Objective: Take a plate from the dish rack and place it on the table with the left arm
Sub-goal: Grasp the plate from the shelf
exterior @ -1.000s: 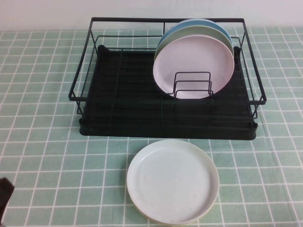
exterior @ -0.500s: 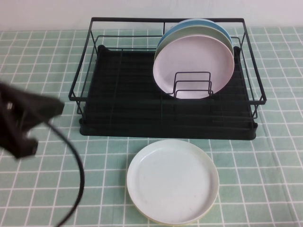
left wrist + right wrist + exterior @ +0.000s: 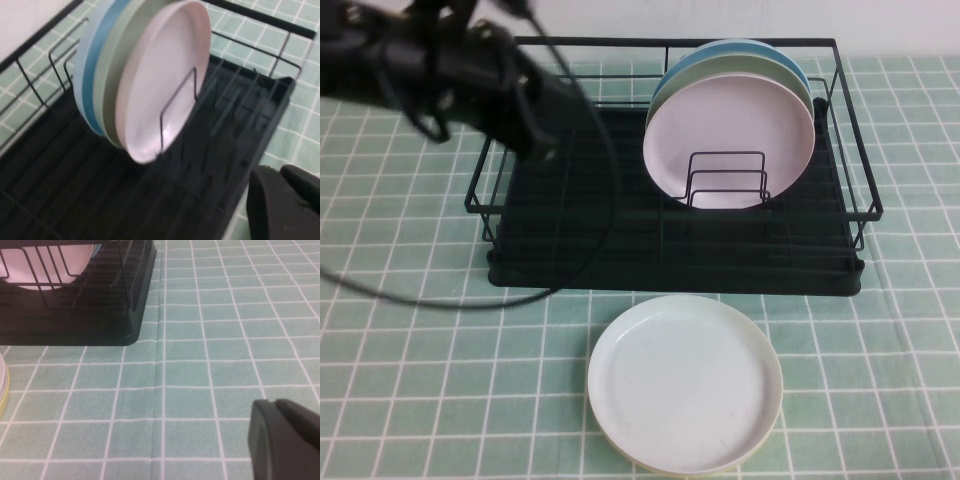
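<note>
The pink plate [image 3: 165,85] stands upright in the dish rack [image 3: 150,195], foremost.

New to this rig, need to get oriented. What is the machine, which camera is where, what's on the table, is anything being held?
It is a robot with two arms, each ending in a grasping tool.

The high view looks down from the robot's own side. The left arm reaches in from the left, over the left end of the black wire dish rack. Its tool is blurred there.

The left wrist view rides on that arm. The left tool shows at the corner, apart from the pale pink plate. That plate stands upright in the rack, in front of a green plate and a blue one.

The right wrist view shows the right tool low over the checked table, beside the rack.

A white plate lies flat on the cloth in front of the rack. Nothing is held.
</note>
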